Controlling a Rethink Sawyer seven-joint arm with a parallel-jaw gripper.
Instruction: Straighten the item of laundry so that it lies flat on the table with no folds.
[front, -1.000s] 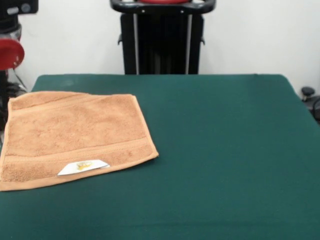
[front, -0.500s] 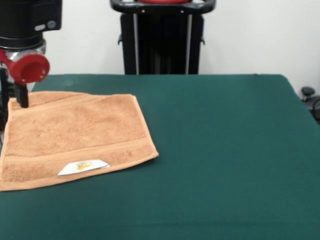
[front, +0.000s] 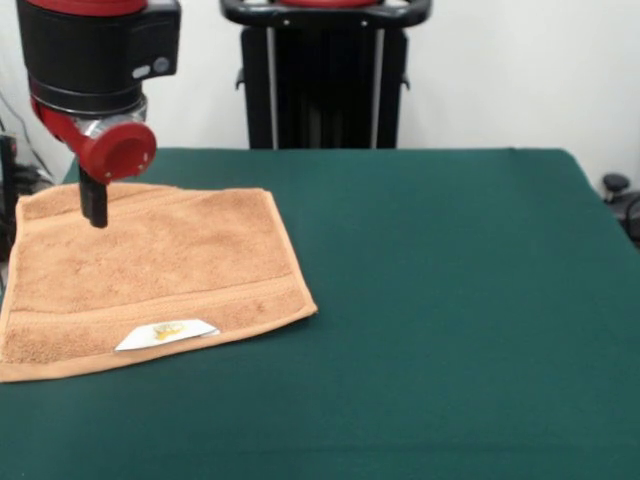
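We are seeing the end effector (front: 97, 212) hanging over the far left part of the towel, below a black and red wrist housing (front: 98, 60) with a round red cap (front: 118, 151). Only one dark, narrow tip is showing beneath that cap, so we cannot tell whether the end effector is spread or pressed together, nor whether its tip is touching the cloth or hovering above it.

Taking the towel as our landmark and going from largest to smallest: the worktop (front: 450, 300), covered in dark green cloth, is stretching out wide to the towel's right and in front of it. Behind the towel, beyond the worktop's far edge, a black stand (front: 325, 80) is rising against a pale wall.

The towel (front: 150, 275) itself, orange-tan and roughly square, is lying spread out near the worktop's left edge, looking flat, with its woven border bands running along the near and far sides. We are not making out any fold in it.

A small white label (front: 167, 333) with a yellow mark is sitting on the towel's near border band.
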